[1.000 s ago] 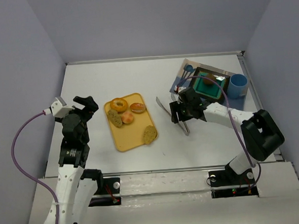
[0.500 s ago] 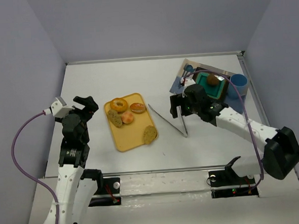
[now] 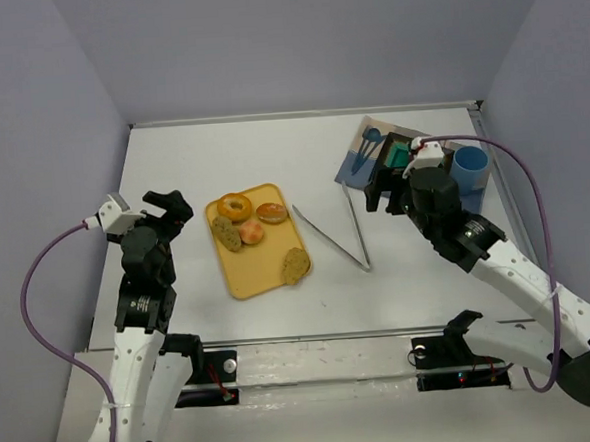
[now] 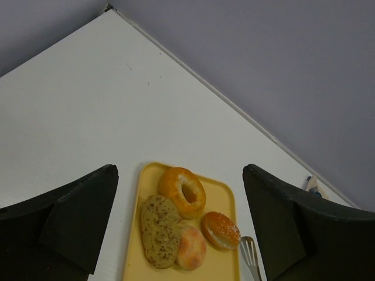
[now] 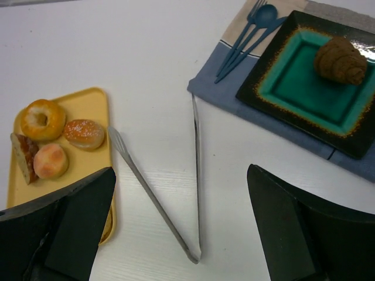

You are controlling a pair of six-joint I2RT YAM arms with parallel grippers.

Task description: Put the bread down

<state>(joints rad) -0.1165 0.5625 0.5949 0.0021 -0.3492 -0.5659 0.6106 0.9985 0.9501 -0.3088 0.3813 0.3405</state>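
R gripper now wide open & empty, has let go of tongs. Bread sits on teal plate, ahead-right of it, apart.

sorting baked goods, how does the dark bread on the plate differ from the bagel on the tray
The bread is dark brown; the bagel is golden. The bread is a solid ridged lump; the bagel is a ring. The bread sits alone on the plate; the bagel shares the tray with other pieces. Neither is held.
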